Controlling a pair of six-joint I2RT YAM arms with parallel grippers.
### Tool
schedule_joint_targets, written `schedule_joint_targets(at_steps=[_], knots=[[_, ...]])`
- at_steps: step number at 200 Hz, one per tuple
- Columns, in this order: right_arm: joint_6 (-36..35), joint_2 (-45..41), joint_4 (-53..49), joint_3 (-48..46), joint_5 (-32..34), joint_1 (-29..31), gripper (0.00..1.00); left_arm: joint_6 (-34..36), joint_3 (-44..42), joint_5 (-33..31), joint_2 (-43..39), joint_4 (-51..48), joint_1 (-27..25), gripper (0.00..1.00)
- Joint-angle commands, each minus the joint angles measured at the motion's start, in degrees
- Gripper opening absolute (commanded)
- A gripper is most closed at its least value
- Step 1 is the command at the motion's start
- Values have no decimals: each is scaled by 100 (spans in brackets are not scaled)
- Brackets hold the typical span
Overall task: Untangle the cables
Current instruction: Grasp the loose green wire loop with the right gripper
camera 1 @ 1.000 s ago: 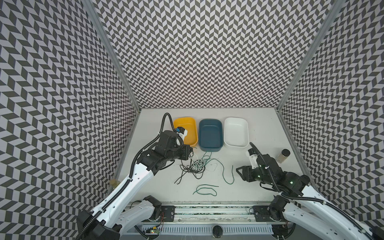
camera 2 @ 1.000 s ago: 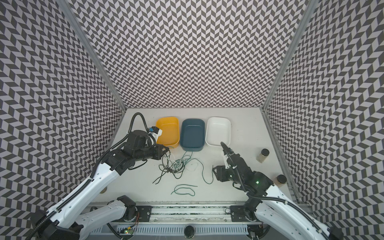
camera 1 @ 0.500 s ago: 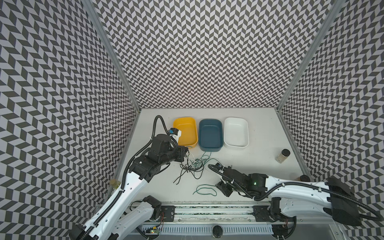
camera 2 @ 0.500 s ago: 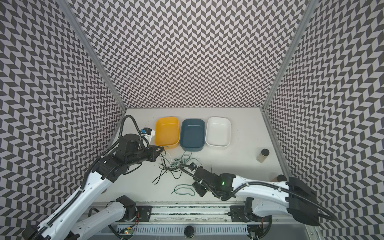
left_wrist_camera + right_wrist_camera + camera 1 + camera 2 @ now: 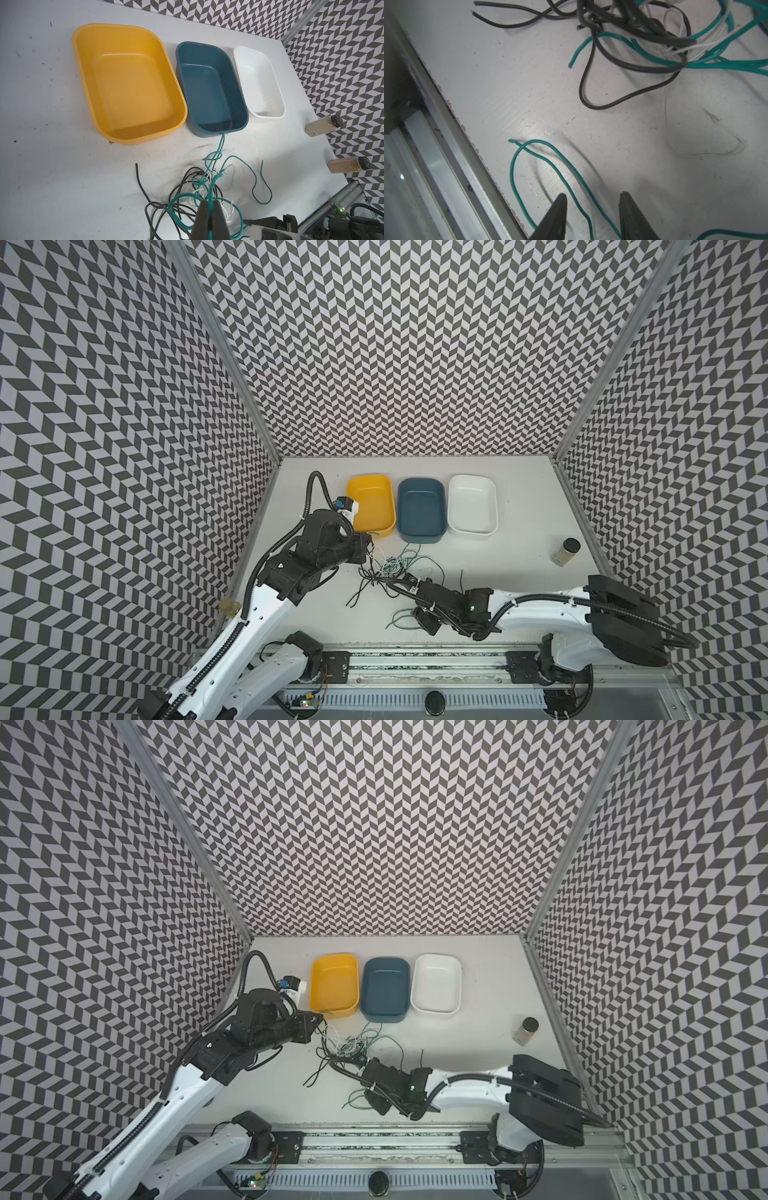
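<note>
The cables (image 5: 390, 568) (image 5: 351, 1046) lie as a knot of black, green and white wires in front of the trays. In the left wrist view my left gripper (image 5: 211, 204) is shut on a green strand rising out of the knot (image 5: 199, 187); in both top views it (image 5: 368, 545) (image 5: 318, 1021) hovers at the knot's left. A separate green cable (image 5: 399, 620) (image 5: 550, 160) loops near the front rail. My right gripper (image 5: 593, 194) (image 5: 424, 616) is open low over that loop, with two of its strands running between the jaws without touching them.
Yellow tray (image 5: 374, 506), teal tray (image 5: 422, 510) and white tray (image 5: 473, 506) stand in a row behind the knot, with nothing in them. A spice jar (image 5: 566, 551) stands at the right edge. The metal front rail (image 5: 446, 155) runs close beside the right gripper.
My right arm swung from the right side across to the front middle, over the loose green loop, and its jaws narrowed. The left gripper stayed nearly still with its green strand.
</note>
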Motion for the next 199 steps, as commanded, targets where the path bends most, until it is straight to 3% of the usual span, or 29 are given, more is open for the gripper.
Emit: schedule_joint_targets(at_steps=[1, 75, 123, 150, 179, 199], knots=[[-102, 218, 317, 178, 58, 32, 41, -30, -5, -96, -114, -74, 31, 0], [-79, 732, 485, 272, 239, 32, 24, -39, -13, -81, -157, -74, 31, 0], [-50, 623, 355, 204, 459, 24, 24, 5, 7, -71, -163, -109, 20, 0], [11, 561, 366, 114, 645, 23, 8, 19, 10, -71, -157, -112, 18, 0], [65, 359, 180, 63, 933, 16, 0, -11, -35, -71, -127, -76, -28, 0], [117, -90, 135, -89, 1031, -12, 0, -95, -41, -46, 21, -58, -145, 0]])
